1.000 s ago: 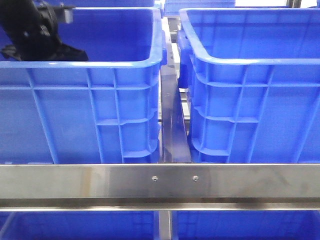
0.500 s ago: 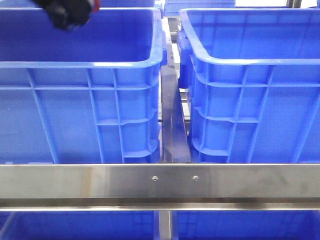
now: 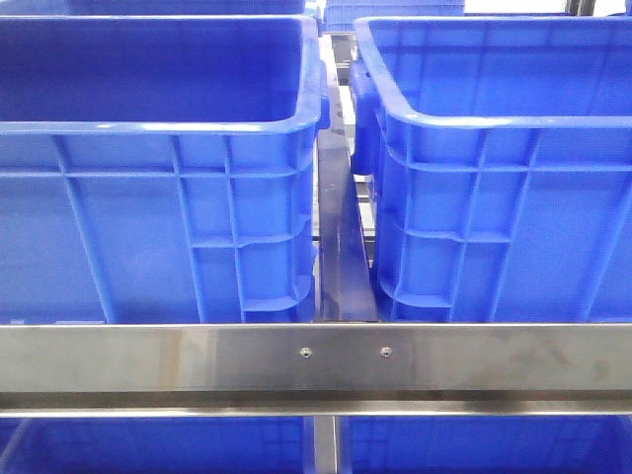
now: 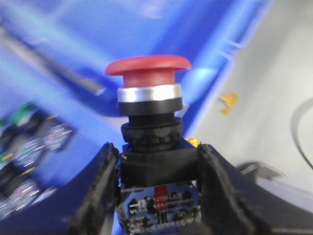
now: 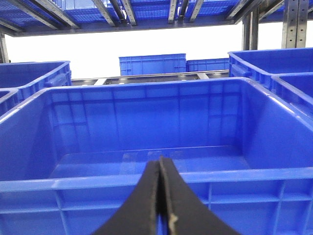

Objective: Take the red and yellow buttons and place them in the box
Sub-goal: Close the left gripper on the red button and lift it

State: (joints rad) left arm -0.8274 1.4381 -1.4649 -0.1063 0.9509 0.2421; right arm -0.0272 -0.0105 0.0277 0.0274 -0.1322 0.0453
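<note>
front view: two blue crates sit side by side behind a steel rail (image 3: 316, 360), the left crate (image 3: 158, 217) at 9 o'clock and the right crate (image 3: 504, 197) at 3 o'clock, a narrow gap between them. neither arm shows here.

left wrist view: the left gripper (image 4: 157, 186) has its jaws closed on the black body of a red button (image 4: 148, 66), a domed red cap over a silver ring, standing upright between the two fingers. blurred blue crate walls lie behind it.

right wrist view: the right gripper (image 5: 160, 196) has its jaws pressed together, holding nothing, just before the near rim of a blue box (image 5: 146, 178).
</note>
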